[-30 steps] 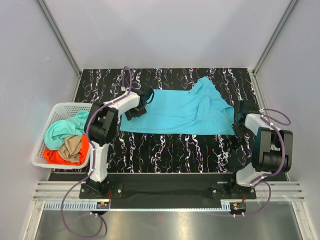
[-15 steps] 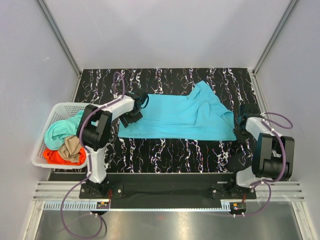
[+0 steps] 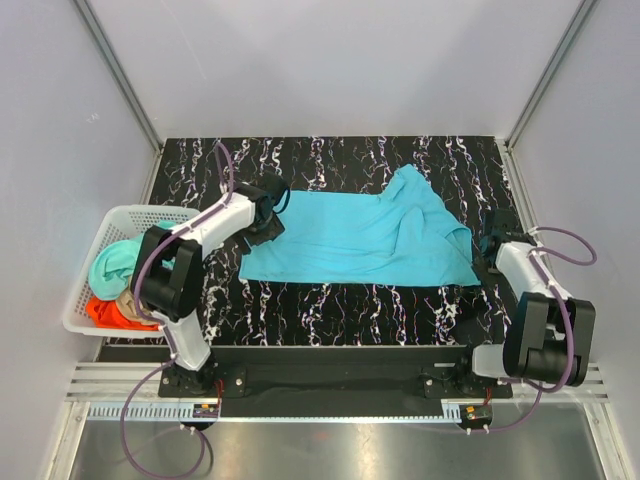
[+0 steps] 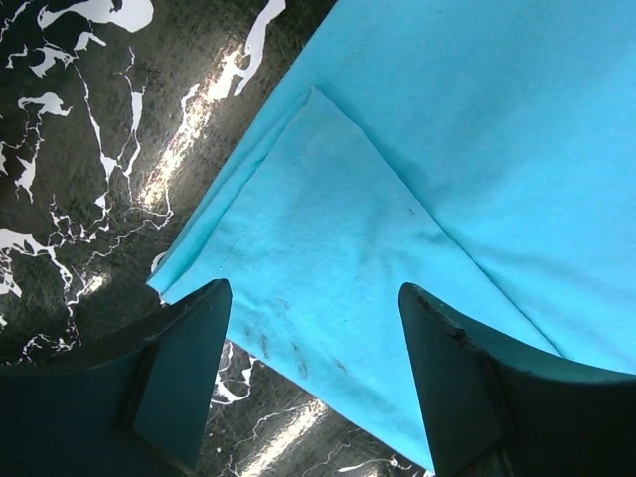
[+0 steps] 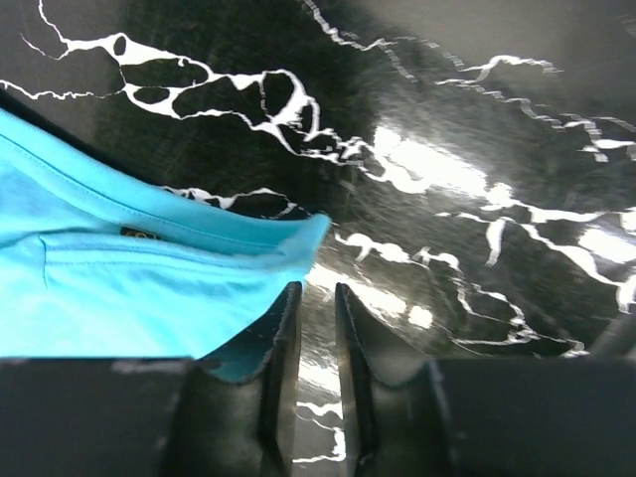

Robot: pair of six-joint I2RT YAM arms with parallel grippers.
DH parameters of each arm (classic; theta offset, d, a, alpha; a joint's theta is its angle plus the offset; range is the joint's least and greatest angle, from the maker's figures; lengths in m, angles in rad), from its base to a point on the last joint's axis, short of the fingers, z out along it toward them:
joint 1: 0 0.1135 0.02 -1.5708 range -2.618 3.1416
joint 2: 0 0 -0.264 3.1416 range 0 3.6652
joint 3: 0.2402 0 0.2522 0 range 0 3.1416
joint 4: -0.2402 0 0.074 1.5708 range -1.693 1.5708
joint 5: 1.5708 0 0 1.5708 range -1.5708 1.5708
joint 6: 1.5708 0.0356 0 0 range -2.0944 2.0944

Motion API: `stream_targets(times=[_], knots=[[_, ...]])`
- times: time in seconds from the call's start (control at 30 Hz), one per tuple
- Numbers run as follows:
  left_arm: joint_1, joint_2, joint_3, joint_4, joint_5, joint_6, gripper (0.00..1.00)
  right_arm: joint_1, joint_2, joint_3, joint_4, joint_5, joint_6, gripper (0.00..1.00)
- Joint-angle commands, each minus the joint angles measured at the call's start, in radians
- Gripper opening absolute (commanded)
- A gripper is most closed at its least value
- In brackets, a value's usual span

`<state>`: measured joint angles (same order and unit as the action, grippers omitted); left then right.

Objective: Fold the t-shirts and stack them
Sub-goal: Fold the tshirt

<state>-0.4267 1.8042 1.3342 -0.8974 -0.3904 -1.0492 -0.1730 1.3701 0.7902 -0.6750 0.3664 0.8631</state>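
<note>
A bright cyan t-shirt (image 3: 365, 238) lies spread across the black marbled table (image 3: 330, 300), bunched in folds toward its right end. My left gripper (image 3: 266, 222) hovers over the shirt's left corner. In the left wrist view it (image 4: 313, 298) stands wide open, with the hemmed cyan corner (image 4: 328, 248) lying flat below, not pinched. My right gripper (image 3: 485, 243) is at the shirt's right end. In the right wrist view its (image 5: 316, 288) jaws are parted by a narrow gap with bare table between them, and the cyan corner (image 5: 199, 268) lies just left of the left finger.
A white lattice basket (image 3: 125, 212) sits at the table's left edge. It holds a mint-teal t-shirt (image 3: 108, 262), a tan one (image 3: 127, 300) and an orange-red one (image 3: 108, 316). Grey walls close in the table's back and sides.
The cyan shirt has slid toward the near edge and a little to the right. My right jaws have parted and let its corner go. The left gripper has risen a little and widened.
</note>
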Motion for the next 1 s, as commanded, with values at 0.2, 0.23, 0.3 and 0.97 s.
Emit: stream_targets(times=[0.2,0.23,0.3,0.97], knots=[[-0.009,-0.21,-0.053,0.308,0.384,0.363,0.75,-0.006,-0.187,0.072,0.144,-0.305,-0.307,0.36],[-0.01,-0.248,-0.072,0.395,0.44,0.38,0.75,-0.006,-0.192,0.066,0.196,-0.509,-0.359,0.37],[-0.014,-0.284,-0.13,0.486,0.589,0.419,0.77,-0.006,-0.171,0.072,0.33,-0.653,-0.436,0.43],[0.049,-0.036,0.215,0.376,0.57,0.652,0.75,0.03,0.76,0.96,0.29,-0.886,-0.645,0.56]])
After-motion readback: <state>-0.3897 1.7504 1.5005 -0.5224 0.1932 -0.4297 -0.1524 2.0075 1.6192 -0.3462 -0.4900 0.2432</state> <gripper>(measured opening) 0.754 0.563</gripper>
